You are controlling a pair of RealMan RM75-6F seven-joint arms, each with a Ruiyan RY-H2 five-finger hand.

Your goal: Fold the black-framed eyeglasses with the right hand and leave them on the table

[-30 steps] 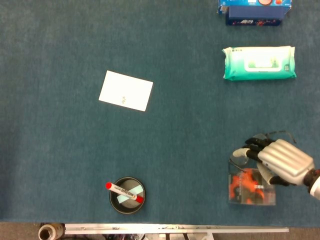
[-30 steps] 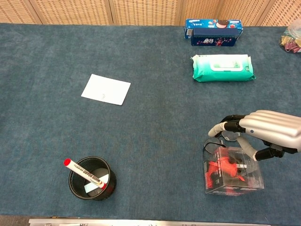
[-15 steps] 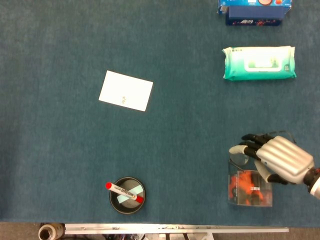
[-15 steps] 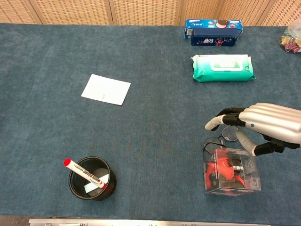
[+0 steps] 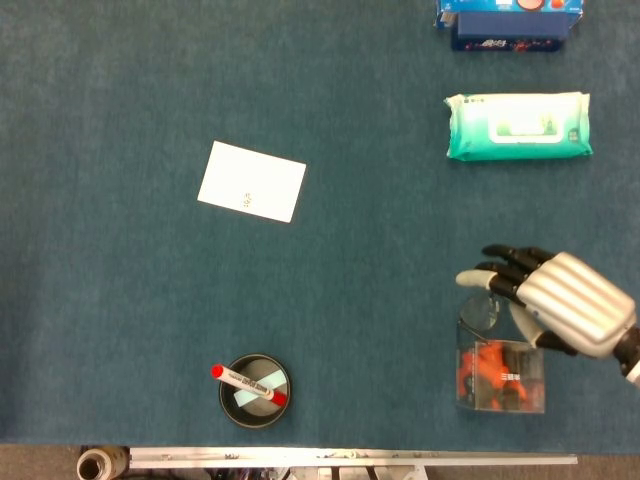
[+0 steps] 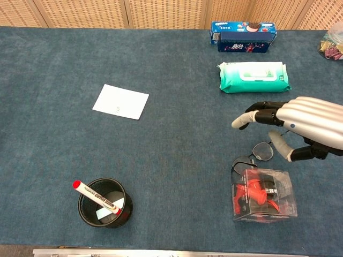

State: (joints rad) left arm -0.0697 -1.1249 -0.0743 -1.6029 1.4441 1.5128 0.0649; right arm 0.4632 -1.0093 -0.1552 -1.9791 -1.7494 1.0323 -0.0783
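The black-framed eyeglasses (image 6: 262,151) lie on the blue table cloth, right against the far edge of a clear box (image 6: 263,196) with red contents. In the head view only one lens of the eyeglasses (image 5: 480,311) shows beside the hand. My right hand (image 6: 303,124) hovers above them with its fingers spread and holds nothing; the thumb hangs just over the right end of the frame. The right hand (image 5: 560,300) covers the rest of the glasses in the head view. How the temples lie is too small to tell. The left hand is out of both views.
A green wet-wipes pack (image 6: 253,77) and a blue biscuit box (image 6: 244,36) lie further back. A white card (image 6: 120,101) sits at the left. Near the front left stands a black cup (image 6: 105,203) with a red-capped marker (image 6: 97,197) in it.
My right hand has lifted off the glasses and drawn toward the far side, its fingers as open as before. The eyeglasses, earlier under the fingers, now lie uncovered on the table.
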